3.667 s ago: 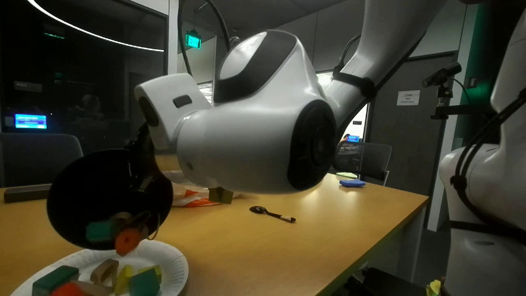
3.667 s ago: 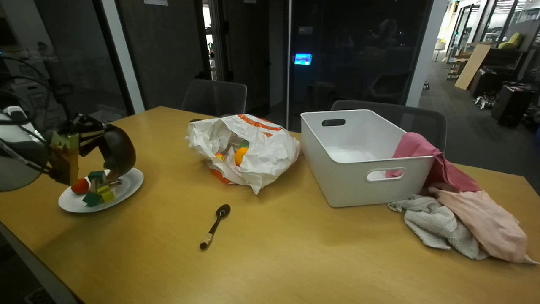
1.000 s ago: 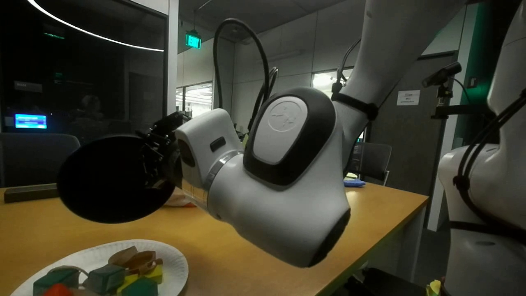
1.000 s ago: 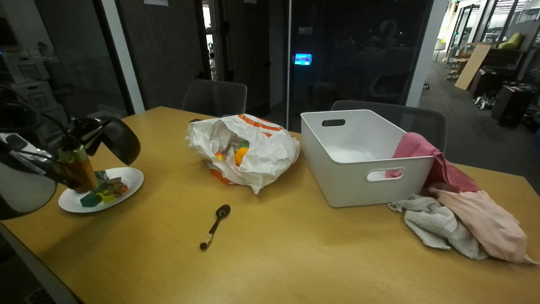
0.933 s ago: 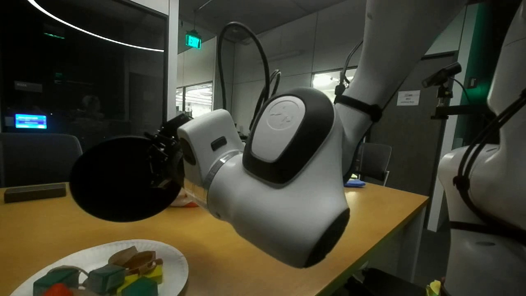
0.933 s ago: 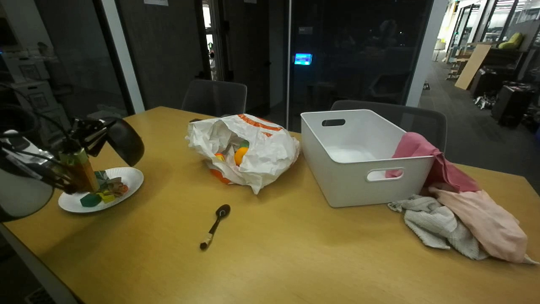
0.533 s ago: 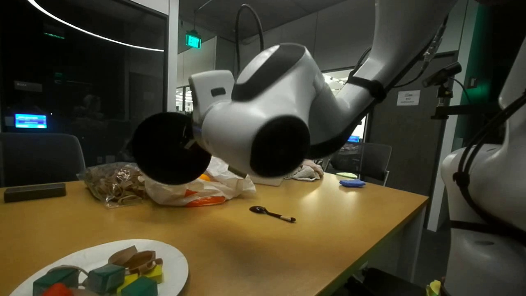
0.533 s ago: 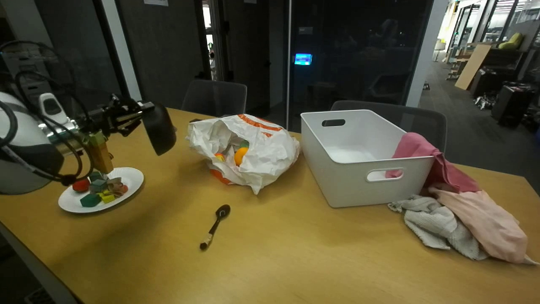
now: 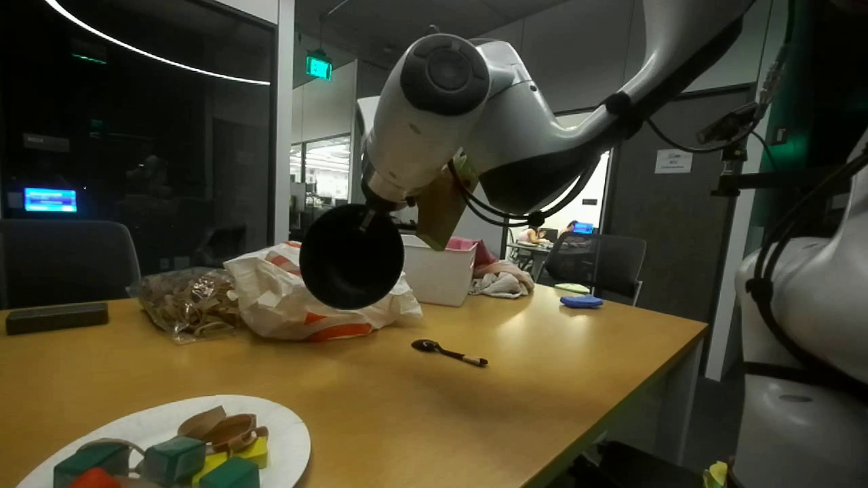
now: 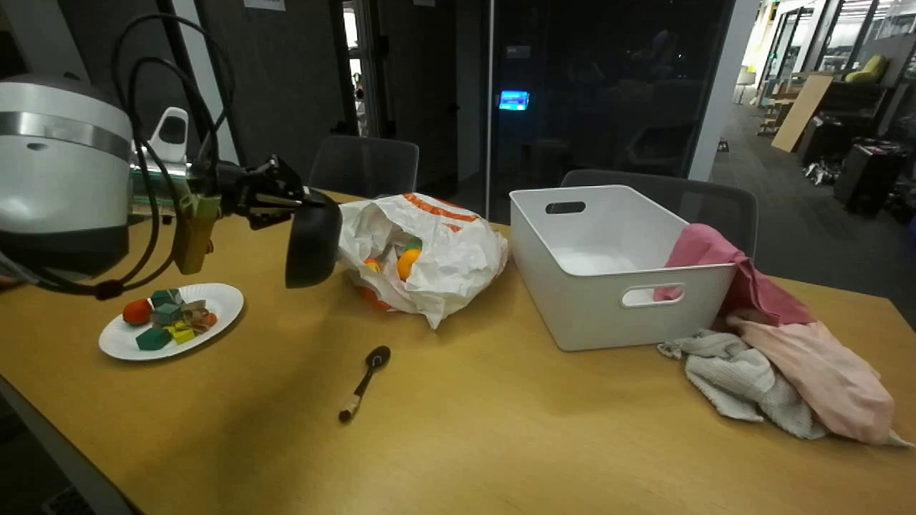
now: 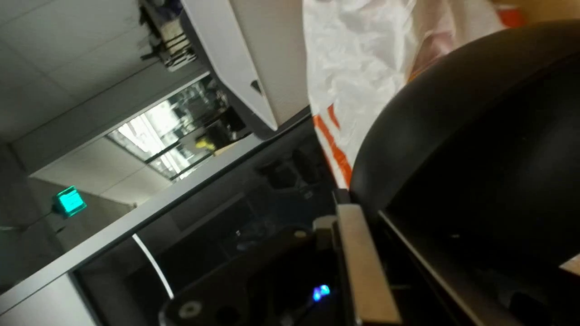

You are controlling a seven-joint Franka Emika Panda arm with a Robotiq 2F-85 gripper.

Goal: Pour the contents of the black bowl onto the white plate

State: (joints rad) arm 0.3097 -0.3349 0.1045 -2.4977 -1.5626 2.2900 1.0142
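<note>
in an exterior view black bowl (image 9: 350, 261) hangs tipped, looks empty; in an exterior view pieces (image 10: 167, 313) on white plate (image 10: 227, 304), bowl well apart; wrist view: gripper (image 11: 361, 208) pinching bowl wall (pour's done, set-down left imo)

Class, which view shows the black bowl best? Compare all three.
An exterior view: the black bowl has its round opening facing the camera, uncropped. Side-on in an exterior view, the black bowl hides its inside. The wrist view is closest but cuts it off at the right edge.
</note>
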